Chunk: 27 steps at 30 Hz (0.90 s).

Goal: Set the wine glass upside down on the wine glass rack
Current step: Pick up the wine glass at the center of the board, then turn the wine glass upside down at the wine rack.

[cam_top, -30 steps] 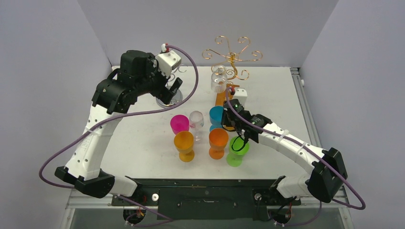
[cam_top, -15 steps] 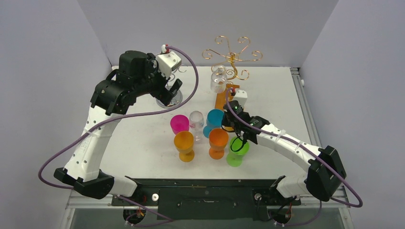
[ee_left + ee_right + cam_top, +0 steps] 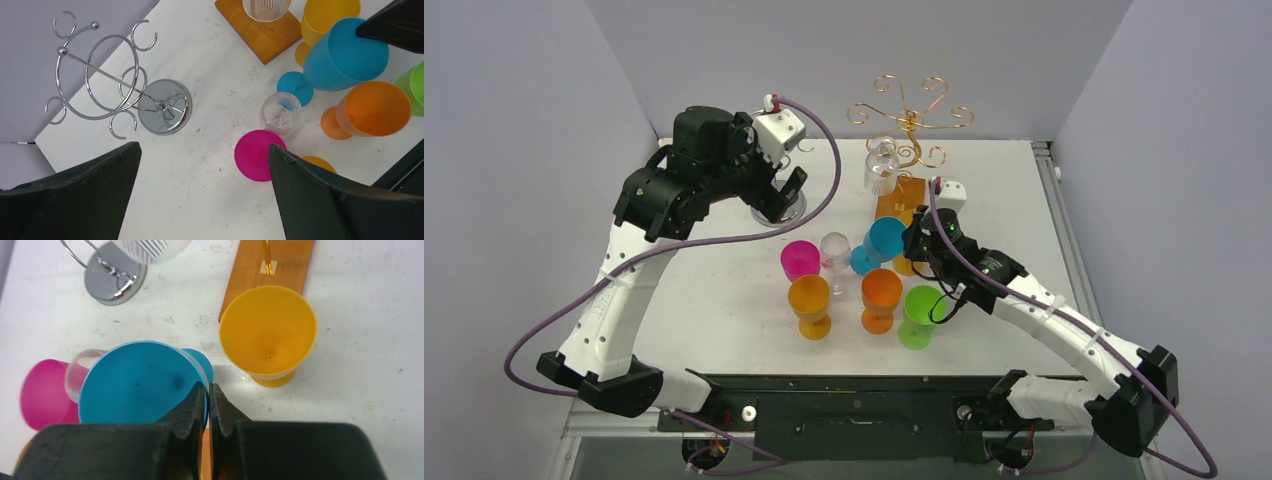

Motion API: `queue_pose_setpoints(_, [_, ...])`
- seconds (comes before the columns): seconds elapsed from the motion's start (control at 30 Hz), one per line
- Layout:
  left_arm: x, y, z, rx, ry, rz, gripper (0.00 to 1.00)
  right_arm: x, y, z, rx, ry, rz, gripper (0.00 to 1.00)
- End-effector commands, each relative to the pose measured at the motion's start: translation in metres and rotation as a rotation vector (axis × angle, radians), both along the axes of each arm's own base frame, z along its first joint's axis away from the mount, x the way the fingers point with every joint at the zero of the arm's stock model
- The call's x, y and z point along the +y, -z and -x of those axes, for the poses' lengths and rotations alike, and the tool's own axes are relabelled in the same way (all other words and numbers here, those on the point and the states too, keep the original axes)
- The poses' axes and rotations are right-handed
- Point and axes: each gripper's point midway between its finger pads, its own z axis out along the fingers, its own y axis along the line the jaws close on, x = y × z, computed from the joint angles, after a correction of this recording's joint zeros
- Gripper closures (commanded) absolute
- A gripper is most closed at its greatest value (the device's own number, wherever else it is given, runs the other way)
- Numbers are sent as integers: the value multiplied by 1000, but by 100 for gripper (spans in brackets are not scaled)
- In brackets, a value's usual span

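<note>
Right end effector (image 3: pixel 207 386), one blue glass (image 3: pixel 135 382)

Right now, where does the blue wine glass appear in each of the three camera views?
Top external: blue wine glass near the picture's centre, tilted, its rim pinched by the right gripper.
Left wrist: upper right, tilted.
Right wrist: lower left of centre, its rim between the closed fingers.
Shared landmark: the pink wine glass, visible in all three views.

Robot lab, grey enclosure walls (image 3: pixel 524 100), white table (image 3: pixel 724 310)
</note>
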Motion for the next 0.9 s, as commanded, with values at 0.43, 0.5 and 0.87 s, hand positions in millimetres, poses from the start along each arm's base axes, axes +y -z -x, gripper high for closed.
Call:
queue_pose_setpoints(0.43, [-32,-17,25,60,136,179,4,2,-207,66,-462,-304,-445,100])
queue_pose_setpoints(0.5, [-36,-15,27,80,157,191,4,0,-220,70,-489,-311,-464,100])
queue_pose_setpoints(0.87, [-61,-2,49,246,283,265,0,-2,-270,78,-619,-333,-560,100])
